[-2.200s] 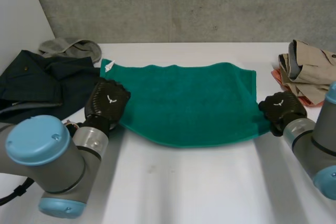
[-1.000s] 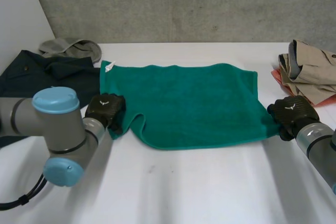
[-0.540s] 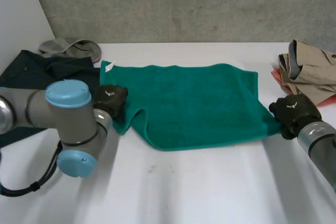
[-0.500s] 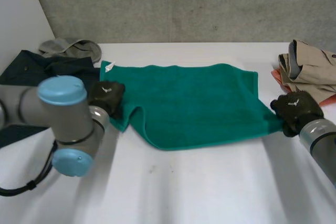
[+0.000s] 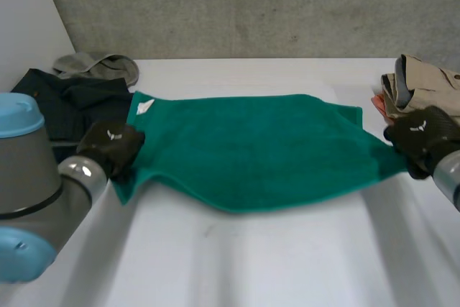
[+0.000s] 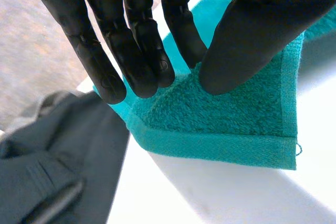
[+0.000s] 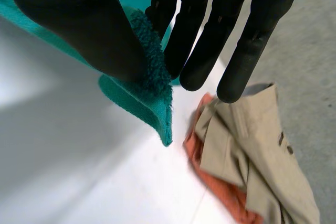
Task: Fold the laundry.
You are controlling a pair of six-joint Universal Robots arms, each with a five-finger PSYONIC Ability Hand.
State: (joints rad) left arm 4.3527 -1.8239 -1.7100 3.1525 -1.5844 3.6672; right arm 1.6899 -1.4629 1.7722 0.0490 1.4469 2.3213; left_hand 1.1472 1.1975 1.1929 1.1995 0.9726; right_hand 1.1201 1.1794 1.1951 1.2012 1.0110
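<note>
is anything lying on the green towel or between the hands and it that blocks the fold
Nothing visible does. The left robot hand and right robot hand each pinch a near corner of the green towel. The dark clothes and beige clothes lie off to its sides.

White table (image 5: 273,257): green towel (image 5: 251,149) mid-table; dark garment (image 5: 72,102), grey cloth (image 5: 100,66) left; beige garment (image 5: 420,84) over orange cloth (image 5: 379,102) right.
</note>
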